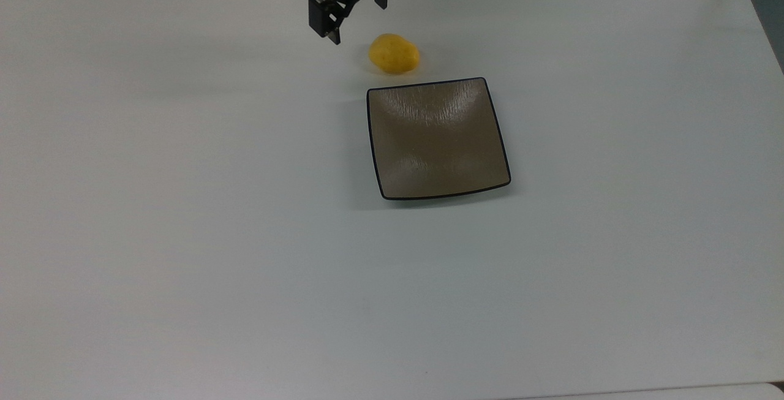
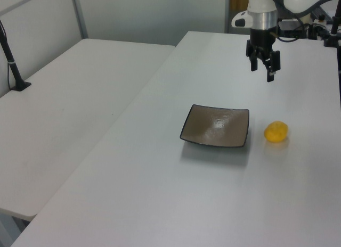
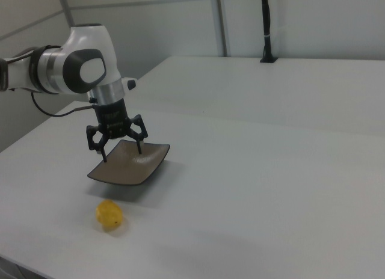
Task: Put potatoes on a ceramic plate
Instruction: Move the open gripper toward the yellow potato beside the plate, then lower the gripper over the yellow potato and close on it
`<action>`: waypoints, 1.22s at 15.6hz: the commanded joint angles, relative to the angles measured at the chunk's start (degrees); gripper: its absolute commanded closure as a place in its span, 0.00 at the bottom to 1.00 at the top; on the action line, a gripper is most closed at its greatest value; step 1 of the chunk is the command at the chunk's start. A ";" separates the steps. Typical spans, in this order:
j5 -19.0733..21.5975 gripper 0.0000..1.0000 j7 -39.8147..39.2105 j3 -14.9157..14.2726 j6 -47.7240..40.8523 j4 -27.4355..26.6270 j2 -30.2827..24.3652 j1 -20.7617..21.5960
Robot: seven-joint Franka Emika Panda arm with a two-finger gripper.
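Currently we log the end effector (image 3: 118, 145) with fingers spread apart and nothing between them, hanging above the white worktop (image 1: 184, 234). The yellow potato (image 1: 394, 54) lies on the worktop just beside the far edge of the square grey-brown ceramic plate (image 1: 436, 138), close to it but apart from its black rim, with a thin strip of worktop showing between them in the top view. The plate is bare.

Key relation: in the top view the potato sits toward the top view's right of the end effector and a little lower in frame; in the right view it lies below the fingers, toward the camera. Its long axis runs roughly left-to-right in the top view.

We judge the approach unfinished: a sideways shift toward the potato, then a descent, with the fingers straddling its short width.
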 commanded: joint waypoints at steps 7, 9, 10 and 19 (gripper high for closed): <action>4.14 0.00 -5.78 2.67 1.93 -10.32 -3.09 0.86; 4.15 0.00 -5.78 3.63 4.37 -13.13 -2.91 1.38; 4.15 0.00 -5.78 3.73 6.92 -14.62 -2.83 1.65; 4.06 0.00 -6.05 3.73 13.80 -17.01 1.66 3.23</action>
